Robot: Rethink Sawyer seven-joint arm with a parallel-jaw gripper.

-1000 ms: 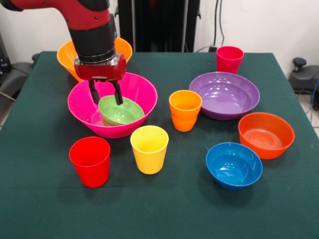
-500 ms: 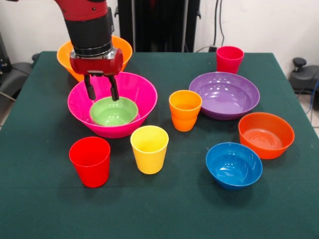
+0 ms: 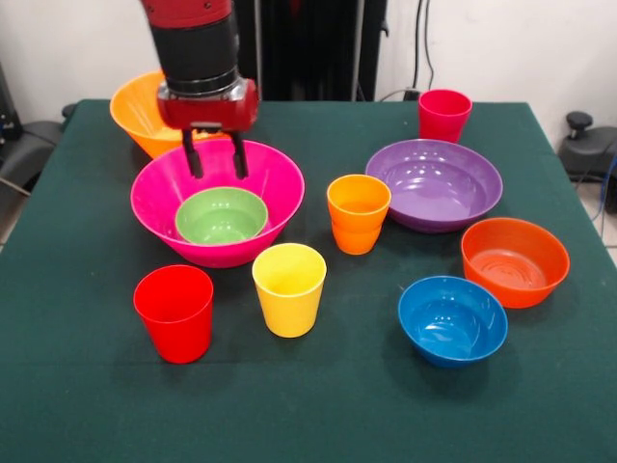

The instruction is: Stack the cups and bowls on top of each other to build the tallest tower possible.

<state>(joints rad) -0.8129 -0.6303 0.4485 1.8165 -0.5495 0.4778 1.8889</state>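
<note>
At left, green bowl (image 3: 221,215) sits nested in hot-pink bowl (image 3: 218,202); gripper (image 3: 216,174) hovers above, fingers parted, empty. Risk: any cups later stacked on concave, glossy bowl could tip, slide.

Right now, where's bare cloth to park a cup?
Free: the wide front strip below the red cup, yellow cup and blue bowl; also the far edge between the orange-yellow bowl and crimson cup. Crowded: around the orange cup, between the pink bowl and purple bowl.
</note>
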